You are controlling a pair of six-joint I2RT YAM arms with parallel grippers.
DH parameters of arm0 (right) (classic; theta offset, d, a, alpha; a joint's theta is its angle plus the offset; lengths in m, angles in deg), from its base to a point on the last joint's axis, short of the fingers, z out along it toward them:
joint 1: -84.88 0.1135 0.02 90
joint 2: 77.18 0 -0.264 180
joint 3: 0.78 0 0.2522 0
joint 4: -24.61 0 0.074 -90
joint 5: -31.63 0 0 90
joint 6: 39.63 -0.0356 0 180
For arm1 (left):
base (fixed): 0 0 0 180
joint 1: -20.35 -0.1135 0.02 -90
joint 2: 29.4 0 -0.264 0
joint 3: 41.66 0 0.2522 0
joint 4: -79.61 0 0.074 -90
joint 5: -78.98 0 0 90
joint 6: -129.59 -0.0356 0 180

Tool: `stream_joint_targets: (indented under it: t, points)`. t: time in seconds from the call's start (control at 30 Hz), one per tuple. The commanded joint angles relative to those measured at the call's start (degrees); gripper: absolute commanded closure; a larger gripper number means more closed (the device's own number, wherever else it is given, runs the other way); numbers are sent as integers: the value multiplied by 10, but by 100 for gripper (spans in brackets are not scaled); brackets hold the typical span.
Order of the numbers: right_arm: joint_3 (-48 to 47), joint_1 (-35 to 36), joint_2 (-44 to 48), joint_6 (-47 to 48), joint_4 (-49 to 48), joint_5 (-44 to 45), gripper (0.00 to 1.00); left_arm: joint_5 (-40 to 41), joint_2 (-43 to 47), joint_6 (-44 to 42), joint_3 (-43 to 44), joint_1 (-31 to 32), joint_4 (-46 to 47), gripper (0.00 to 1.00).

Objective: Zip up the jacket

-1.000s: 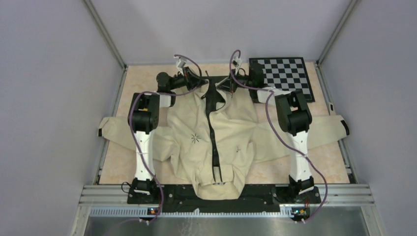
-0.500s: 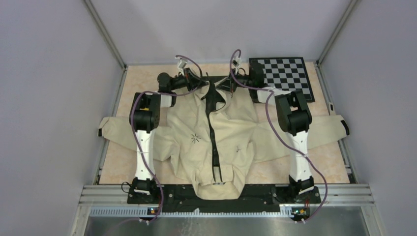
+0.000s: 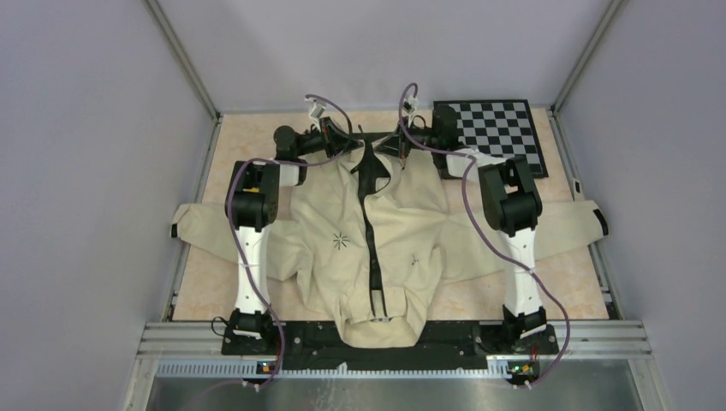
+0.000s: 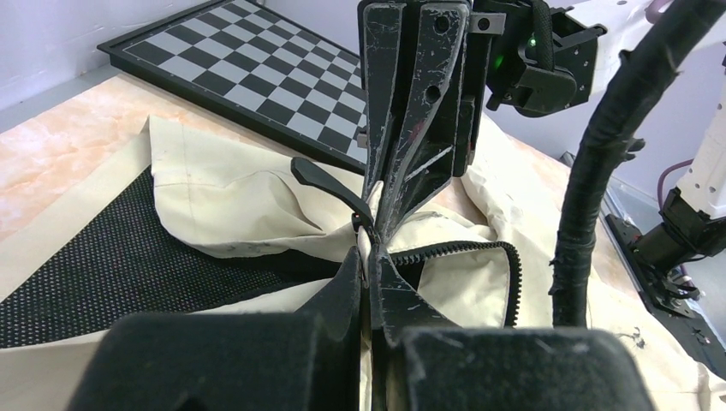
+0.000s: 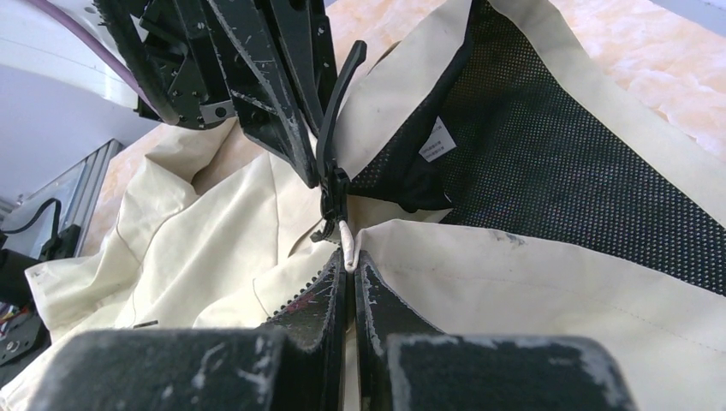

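Observation:
The cream jacket (image 3: 402,223) lies flat on the table, sleeves out to both sides, with its black zipper (image 3: 370,231) running down the middle. The far end is parted and shows black mesh lining (image 4: 103,257). Both grippers meet tip to tip there. My left gripper (image 3: 355,145) (image 4: 371,257) is shut on a small white end of the zipper edge (image 4: 366,247). My right gripper (image 3: 387,147) (image 5: 347,261) is shut on the same white piece (image 5: 346,235), just below the black slider (image 5: 332,199) and its long pull tab (image 5: 344,94).
A black-and-grey chessboard (image 3: 496,128) lies at the far right corner, just beyond the right arm. Grey walls enclose the table on three sides. Cables loop from both wrists over the jacket.
Hardly anything. Both grippers stay pinched together at the far end. The fabric flap beside them has drawn in slightly.

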Motion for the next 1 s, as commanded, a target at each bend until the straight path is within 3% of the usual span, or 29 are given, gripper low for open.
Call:
stream_joint_targets:
  t: [0.0,0.53,0.97]
  points:
    - [-27,7,-10,20,-1,-8,100,-9,2,5,13,3,40,100]
    - [-38,11,-17,16,5,-15,100,-13,-10,44,23,2,77,100]
    - [-16,10,-4,-5,-39,-43,100,-38,-7,24,21,-5,59,100]
